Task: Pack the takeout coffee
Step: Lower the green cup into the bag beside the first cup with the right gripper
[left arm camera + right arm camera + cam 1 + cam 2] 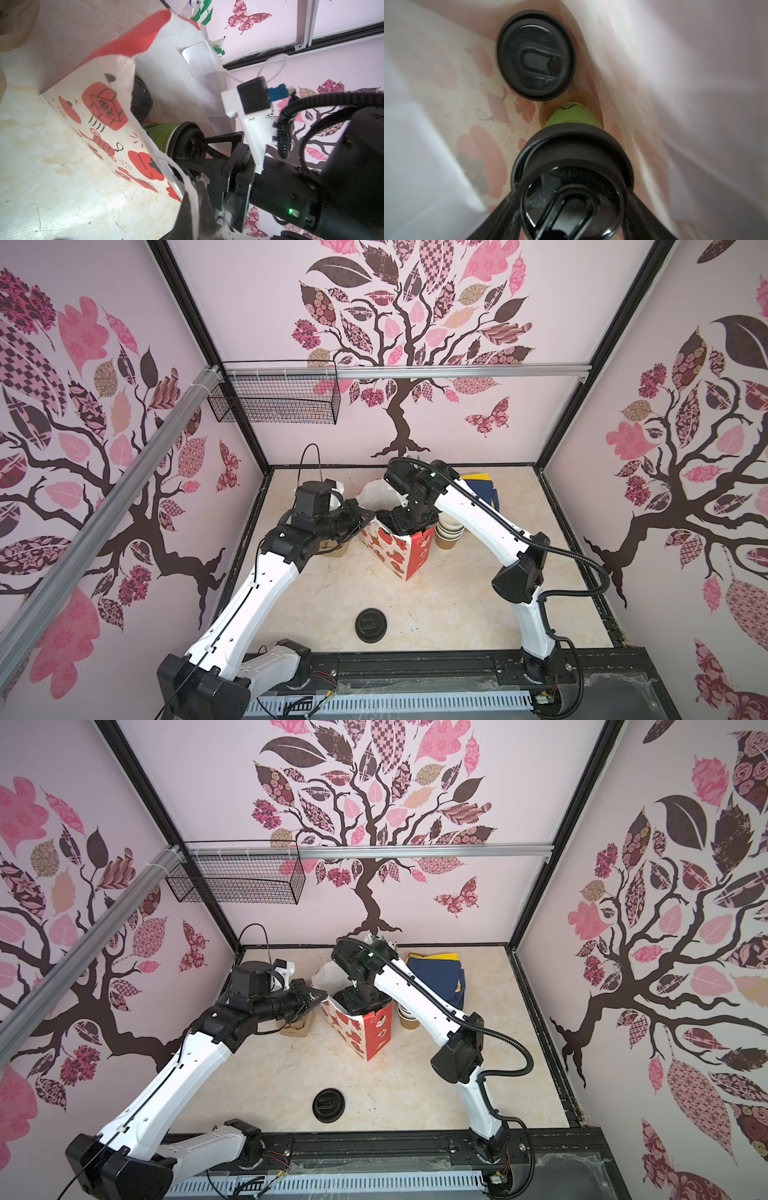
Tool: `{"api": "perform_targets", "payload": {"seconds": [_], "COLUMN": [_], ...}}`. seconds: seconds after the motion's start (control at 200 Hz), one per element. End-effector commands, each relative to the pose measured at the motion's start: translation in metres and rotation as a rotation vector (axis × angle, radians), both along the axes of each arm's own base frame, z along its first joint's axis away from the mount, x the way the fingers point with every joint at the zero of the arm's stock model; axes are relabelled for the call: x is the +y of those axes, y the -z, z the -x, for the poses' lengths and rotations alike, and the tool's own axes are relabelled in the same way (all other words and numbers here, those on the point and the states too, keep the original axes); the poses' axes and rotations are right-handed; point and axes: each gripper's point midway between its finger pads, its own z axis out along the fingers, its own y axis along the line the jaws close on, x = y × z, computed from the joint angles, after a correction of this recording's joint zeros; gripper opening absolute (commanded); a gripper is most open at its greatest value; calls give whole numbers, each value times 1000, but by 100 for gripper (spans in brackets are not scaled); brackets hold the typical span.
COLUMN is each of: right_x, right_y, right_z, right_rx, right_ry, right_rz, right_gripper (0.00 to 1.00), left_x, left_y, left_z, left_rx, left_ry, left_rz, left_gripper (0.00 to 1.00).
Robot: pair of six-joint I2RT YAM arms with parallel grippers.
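L claw [363, 517] pinched shut on left rim of red-and-white printed paper bag [400, 551]. Bag stands upright mid tabletop [457, 614], mouth open.
R claw [574, 185] is down inside bag from above, fingers [500, 212] on either side of the round black plastic sip lid. So it's gripping green paper cup [571, 118] at lid level, cup fully inside bag walls. Can't tell if cup base touches bag floor.
2nd cup w/ same black lid [535, 56] sits deeper in bag, just beside the held one. Lids apart in R wrist view. Its body is mostly hidden under lid.
Outside bag:
- loose round black lid [371, 625] flat on tabletop, near front edge, well apart from bag
- stack of nested paper cups [448, 531] just beside bag's right side
- beige moulded-pulp carrier [296, 1029] left of bag, partly under L arm
- dark-blue + yellow folded sheets [440, 973] back right, behind R arm
- black wire basket [274, 402] hung on back wall rail, contents unclear
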Motion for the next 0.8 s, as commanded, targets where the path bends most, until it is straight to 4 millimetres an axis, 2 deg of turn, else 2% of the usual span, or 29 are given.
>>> {"api": "perform_targets", "payload": {"seconds": [0.0, 0.275, 0.65, 0.795], "right_x": [-11, -5, 16, 19], "right_y": [-20, -20, -15, -5], "right_z": [13, 19, 5, 2], "right_rx": [3, 26, 4, 15], "right_ry": [-13, -40, -84, -95], "right_rz": [-21, -43, -61, -49], "right_gripper": [69, 68, 69, 69], "left_x": [2, 6, 5, 5], "left_y": [1, 7, 6, 5], "left_z": [3, 11, 7, 6], "left_rx": [6, 16, 5, 4], "left_ry": [-34, -65, -68, -62], "left_rz": [25, 29, 20, 14], "left_gripper": [0, 0, 0, 0]}}
